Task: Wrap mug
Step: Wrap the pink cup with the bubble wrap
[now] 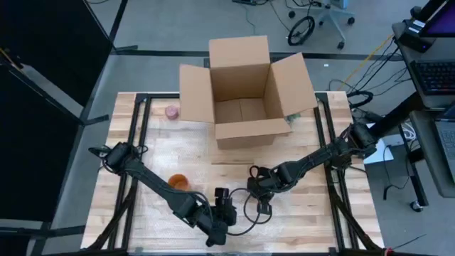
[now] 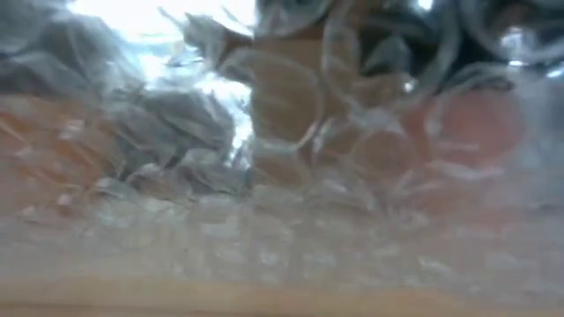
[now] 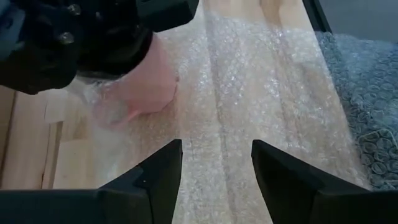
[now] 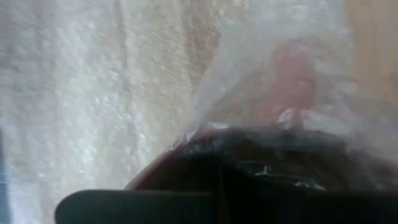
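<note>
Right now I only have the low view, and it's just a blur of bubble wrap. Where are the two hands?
Observer: From above, the left hand and right hand are close together, mid-table, near the edge opposite the open cardboard box.
Operator: Is the left hand holding anything?
Observer: No. Its wrist view shows the fingers open, with flat bubble wrap on the table between them.
Operator: And the mug?
Observer: A pinkish shape, likely the mug, sits under a fold of the wrap right at the right hand.
</note>
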Robot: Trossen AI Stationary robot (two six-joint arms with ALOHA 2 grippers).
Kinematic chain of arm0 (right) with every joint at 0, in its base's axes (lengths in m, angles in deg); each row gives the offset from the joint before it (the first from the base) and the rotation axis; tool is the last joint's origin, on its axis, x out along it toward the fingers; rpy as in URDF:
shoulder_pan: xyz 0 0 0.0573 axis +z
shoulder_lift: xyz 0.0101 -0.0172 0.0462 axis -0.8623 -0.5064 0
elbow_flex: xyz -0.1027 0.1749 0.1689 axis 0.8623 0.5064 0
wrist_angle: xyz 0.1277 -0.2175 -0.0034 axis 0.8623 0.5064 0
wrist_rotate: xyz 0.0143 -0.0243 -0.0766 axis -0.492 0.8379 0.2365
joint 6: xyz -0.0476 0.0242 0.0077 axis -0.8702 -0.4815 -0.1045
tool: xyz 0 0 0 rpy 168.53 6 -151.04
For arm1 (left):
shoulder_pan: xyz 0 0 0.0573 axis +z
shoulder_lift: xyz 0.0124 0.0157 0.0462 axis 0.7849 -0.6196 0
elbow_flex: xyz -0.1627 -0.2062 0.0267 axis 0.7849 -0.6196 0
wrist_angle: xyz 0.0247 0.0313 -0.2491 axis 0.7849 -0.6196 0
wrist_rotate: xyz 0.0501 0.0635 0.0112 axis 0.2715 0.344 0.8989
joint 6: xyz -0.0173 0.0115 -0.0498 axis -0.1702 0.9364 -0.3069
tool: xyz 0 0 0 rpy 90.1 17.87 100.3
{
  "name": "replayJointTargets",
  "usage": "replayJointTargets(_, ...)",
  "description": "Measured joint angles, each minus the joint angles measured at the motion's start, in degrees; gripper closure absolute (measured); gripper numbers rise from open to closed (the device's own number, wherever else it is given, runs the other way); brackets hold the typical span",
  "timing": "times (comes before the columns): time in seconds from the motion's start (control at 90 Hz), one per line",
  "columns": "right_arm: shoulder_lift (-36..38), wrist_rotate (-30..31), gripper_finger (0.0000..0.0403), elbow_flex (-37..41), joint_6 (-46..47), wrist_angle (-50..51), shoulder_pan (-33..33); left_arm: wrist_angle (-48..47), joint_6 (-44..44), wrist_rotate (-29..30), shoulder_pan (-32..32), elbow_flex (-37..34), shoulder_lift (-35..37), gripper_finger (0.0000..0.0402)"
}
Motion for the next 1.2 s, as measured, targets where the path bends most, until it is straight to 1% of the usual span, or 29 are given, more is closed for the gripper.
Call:
replayJointTargets(0.156,0.05,0.06,0.0402,0.89,1.67,-1.26,0.11,-0.02,0.08,0.0,0.22,0.0,-0.02,0.0219)
replayJointTargets(0.222,0.38,0.35,0.0402,0.23,2.83,-0.27,0.11,-0.02,0.86,0.0,0.25,0.0,-0.02,0.0219)
replayJointTargets(0.289,1.2,0.81,0.0393,-1.07,3.0,0.56,0.13,-0.04,0.99,0.0,0.25,0.0,-0.02,0.0219)
replayJointTargets(0.378,2.03,1.34,0.0368,-2.75,2.08,1.93,0.22,-0.13,1.01,0.0,0.23,0.0,-0.02,0.0219)
replayJointTargets(0.489,3.76,1.83,0.0324,-5.3,1.78,2.0,0.18,-0.11,1.23,0.0,0.21,0.0,-0.02,0.0219)
replayJointTargets(0.578,4.89,1.7,0.0291,-7.02,1.77,4.31,0.18,-0.08,1.5,0.0,0.21,0.0,-0.02,0.0219)
replayJointTargets(0.722,6.17,1.22,0.0261,-8.74,1.99,7.36,0.59,-0.09,1.5,0.0,0.21,0.0,-0.02,0.0219)
replayJointTargets(0.833,7.08,1.11,0.0253,-9.72,2.53,9.79,0.59,-0.13,1.52,0.0,0.21,0.0,-0.02,0.0219)
replayJointTargets(1.144,10.24,0.99,0.0254,-15.15,3.5,16.08,2.05,0.05,2.51,0.84,0.47,0.0,-0.02,0.0219)
replayJointTargets(1.2,11.53,2.08,0.0255,-15.66,3.5,15.7,2.7,0.11,2.52,1.11,0.51,0.0,-0.02,0.0219)
